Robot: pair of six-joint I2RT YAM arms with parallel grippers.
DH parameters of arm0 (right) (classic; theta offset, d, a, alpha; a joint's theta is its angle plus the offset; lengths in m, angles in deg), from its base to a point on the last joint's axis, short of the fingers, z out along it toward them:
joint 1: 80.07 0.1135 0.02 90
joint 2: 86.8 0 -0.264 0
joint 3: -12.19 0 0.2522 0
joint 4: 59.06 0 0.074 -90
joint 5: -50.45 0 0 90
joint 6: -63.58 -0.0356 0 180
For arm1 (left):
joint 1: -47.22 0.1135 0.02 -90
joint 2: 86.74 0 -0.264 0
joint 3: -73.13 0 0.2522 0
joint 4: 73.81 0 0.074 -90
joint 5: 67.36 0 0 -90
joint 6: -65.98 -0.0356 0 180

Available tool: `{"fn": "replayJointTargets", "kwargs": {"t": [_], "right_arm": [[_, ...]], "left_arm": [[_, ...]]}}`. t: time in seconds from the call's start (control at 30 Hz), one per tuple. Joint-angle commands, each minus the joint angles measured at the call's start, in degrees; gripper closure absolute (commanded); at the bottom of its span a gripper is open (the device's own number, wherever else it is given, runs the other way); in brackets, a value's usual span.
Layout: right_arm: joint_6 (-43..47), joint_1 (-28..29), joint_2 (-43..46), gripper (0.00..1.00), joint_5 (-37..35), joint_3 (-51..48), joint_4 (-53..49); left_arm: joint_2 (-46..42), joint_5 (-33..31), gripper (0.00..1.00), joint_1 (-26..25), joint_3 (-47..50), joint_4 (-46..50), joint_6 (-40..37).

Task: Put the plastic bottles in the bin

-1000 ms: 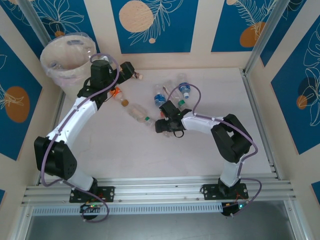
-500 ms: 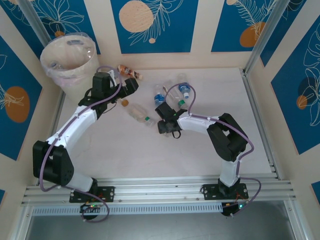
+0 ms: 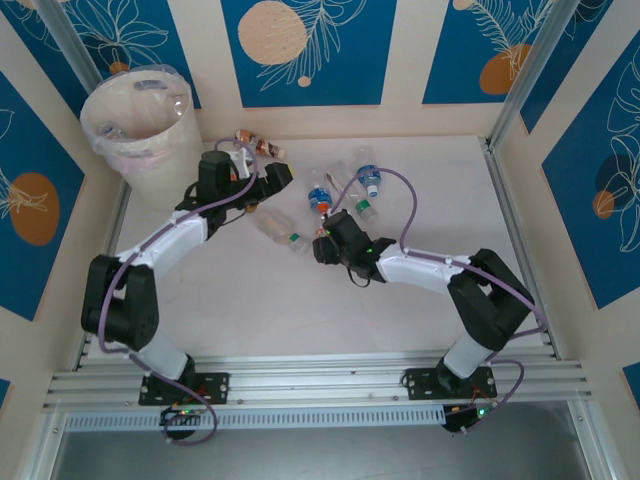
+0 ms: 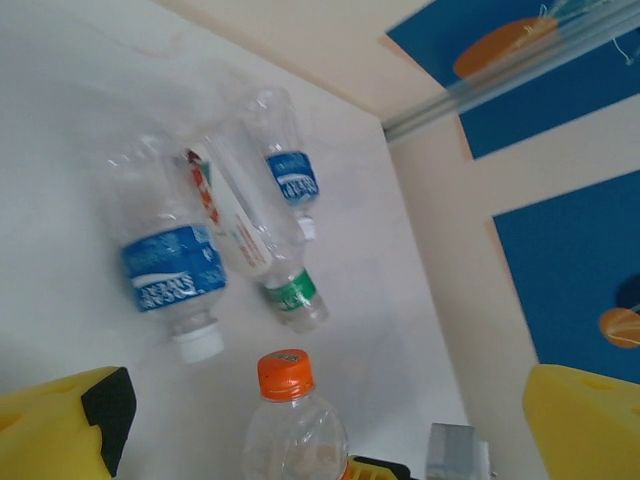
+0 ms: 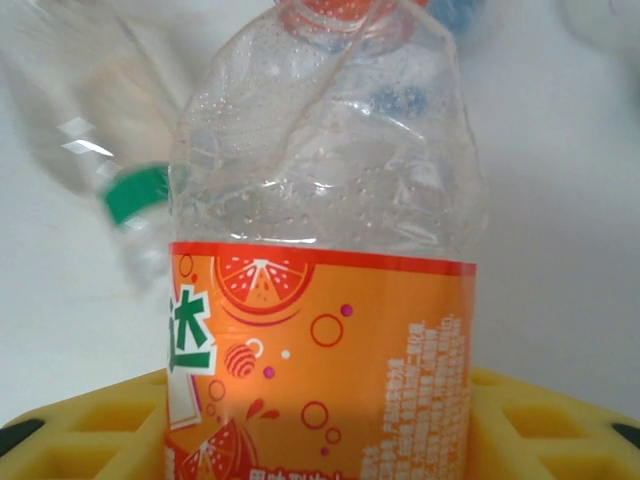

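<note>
The cream bin (image 3: 133, 112) with its plastic liner stands at the back left. My right gripper (image 3: 327, 240) (image 5: 320, 435) is shut on an upright orange-label bottle (image 5: 320, 340) with an orange cap (image 3: 322, 207) (image 4: 284, 373). My left gripper (image 3: 277, 180) (image 4: 325, 405) is open, its yellow fingers (image 4: 60, 425) wide apart, facing that cap. Beyond lie a blue-label bottle (image 4: 170, 270) (image 3: 318, 193), a green-banded bottle (image 4: 255, 235) and a smaller blue-label bottle (image 4: 285, 165). A brown-label bottle (image 3: 255, 144) lies by the back wall.
A clear bottle with a green cap (image 3: 277, 228) lies between the two arms. Patterned walls enclose the table on three sides, and a metal rail (image 3: 520, 240) runs along the right.
My left arm has swung away from the bin toward the bottle cluster, and the brown-label bottle now lies loose by the back wall. My right gripper has shifted slightly, bottle now held.
</note>
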Motion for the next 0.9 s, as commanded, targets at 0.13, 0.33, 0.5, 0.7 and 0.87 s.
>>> {"fn": "replayJointTargets", "kwargs": {"t": [0.13,0.33,0.5,0.7,0.87], "right_arm": [[4.8,-3.3,3.3,0.71,20.5,-5.5,25.3],[5.9,-5.4,0.9,0.72,32.6,-2.4,27.2],[6.9,-5.4,-1.3,0.71,39.8,1.3,26.2],[6.3,-5.3,-3.3,0.71,40.0,2.8,26.1],[7.7,-5.6,-3.0,0.71,39.6,3.6,24.6]], "left_arm": [[1.4,4.1,0.01,-2.3,-1.3,-2.4,-1.5],[1.7,2.9,0.07,-2.4,-2.1,2.4,-7.8],[3.2,4.8,0.20,-2.4,-5.0,3.8,-9.0],[2.6,3.8,0.55,-2.3,-4.8,5.6,-11.0],[2.4,3.8,0.70,-2.4,-4.4,5.8,-10.5]]}}
